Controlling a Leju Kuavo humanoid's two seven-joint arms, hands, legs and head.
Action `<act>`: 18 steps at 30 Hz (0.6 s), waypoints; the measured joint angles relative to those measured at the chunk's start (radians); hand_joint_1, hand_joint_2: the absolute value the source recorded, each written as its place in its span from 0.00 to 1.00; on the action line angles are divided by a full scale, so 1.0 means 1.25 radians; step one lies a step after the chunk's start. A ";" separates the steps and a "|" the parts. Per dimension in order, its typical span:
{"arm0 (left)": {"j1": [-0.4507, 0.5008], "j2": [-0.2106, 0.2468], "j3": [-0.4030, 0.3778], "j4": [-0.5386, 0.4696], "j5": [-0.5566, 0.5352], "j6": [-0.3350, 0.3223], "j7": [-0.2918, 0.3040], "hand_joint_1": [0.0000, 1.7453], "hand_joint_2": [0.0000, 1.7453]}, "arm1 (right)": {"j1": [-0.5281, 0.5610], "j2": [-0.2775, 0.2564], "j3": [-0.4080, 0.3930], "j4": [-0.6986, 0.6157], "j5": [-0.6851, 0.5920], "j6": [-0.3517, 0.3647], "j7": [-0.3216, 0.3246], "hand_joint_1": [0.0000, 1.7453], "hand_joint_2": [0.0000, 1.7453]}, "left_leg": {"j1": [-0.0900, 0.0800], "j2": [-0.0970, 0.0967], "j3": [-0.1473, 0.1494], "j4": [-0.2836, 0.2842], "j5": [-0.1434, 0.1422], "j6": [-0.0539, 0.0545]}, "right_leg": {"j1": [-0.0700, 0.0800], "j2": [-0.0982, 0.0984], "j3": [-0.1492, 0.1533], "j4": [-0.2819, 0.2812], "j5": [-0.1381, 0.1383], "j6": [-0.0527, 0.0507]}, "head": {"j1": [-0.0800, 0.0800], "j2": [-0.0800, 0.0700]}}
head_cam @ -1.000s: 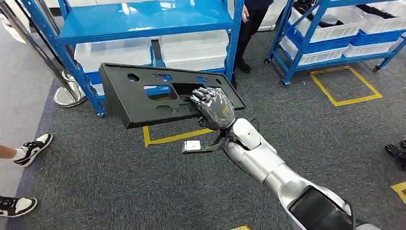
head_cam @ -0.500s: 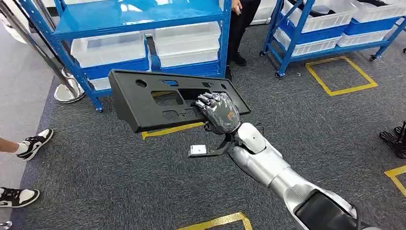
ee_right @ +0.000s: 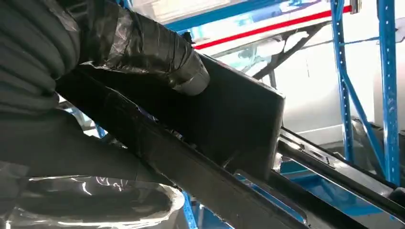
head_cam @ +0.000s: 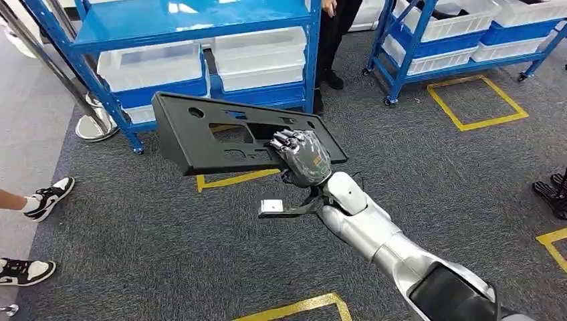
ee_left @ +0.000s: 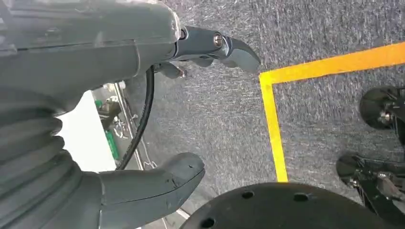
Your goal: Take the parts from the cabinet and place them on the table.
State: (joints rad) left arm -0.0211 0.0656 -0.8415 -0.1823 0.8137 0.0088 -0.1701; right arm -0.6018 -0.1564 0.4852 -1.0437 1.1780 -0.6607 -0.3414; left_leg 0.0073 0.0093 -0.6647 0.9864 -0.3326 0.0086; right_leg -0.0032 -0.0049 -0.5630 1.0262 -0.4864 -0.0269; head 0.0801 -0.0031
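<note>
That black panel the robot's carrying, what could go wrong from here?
The right hand grips the long black panel near one end, so the far end could sag or twist loose. The panel also sits close to the blue rack and could clip it. A person's shoes are nearby on the floor.

black part (head_cam: 200, 137): dull, smooth plastic | right robot hand (head_cam: 304, 157): shiny grey metal look | arm (head_cam: 374, 231): glossy silver | floor (head_cam: 167, 247): rough grey carpet, yellow tape lines | shelf (head_cam: 194, 27): shiny blue painted metal | bins (head_cam: 154, 67): clear, cloudy plastic
</note>
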 joint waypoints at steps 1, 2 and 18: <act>0.000 0.000 0.000 0.000 0.000 0.000 0.000 0.00 1.00 | 0.000 0.000 0.002 0.000 0.000 0.000 0.000 1.00 1.00 | 0.000 0.000 0.000 0.000 0.000 -0.004 | 0.000 0.000 0.000 0.000 0.000 0.000 | 0.000 0.000; 0.001 0.000 0.000 0.000 0.000 0.000 0.000 0.00 1.00 | 0.000 0.000 0.003 0.001 0.000 0.000 0.000 1.00 1.00 | 0.000 0.000 -0.001 0.000 -0.001 -0.005 | 0.000 0.000 -0.001 0.000 0.000 0.000 | 0.000 0.000; -0.002 -0.003 -0.008 0.000 -0.005 0.009 0.005 0.00 1.00 | -0.003 -0.020 0.024 0.010 -0.067 0.000 0.012 1.00 1.00 | 0.013 0.029 0.016 -0.054 0.029 0.017 | -0.025 0.004 -0.092 0.191 -0.098 0.050 | 0.001 0.000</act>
State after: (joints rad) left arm -0.0240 0.0622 -0.8510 -0.1820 0.8080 0.0202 -0.1637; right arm -0.6057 -0.1812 0.5150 -1.0308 1.0945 -0.6611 -0.3270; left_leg 0.0234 0.0452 -0.6443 0.9190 -0.2968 0.0295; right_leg -0.0342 0.0000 -0.6776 1.2652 -0.6084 0.0355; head 0.0808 -0.0031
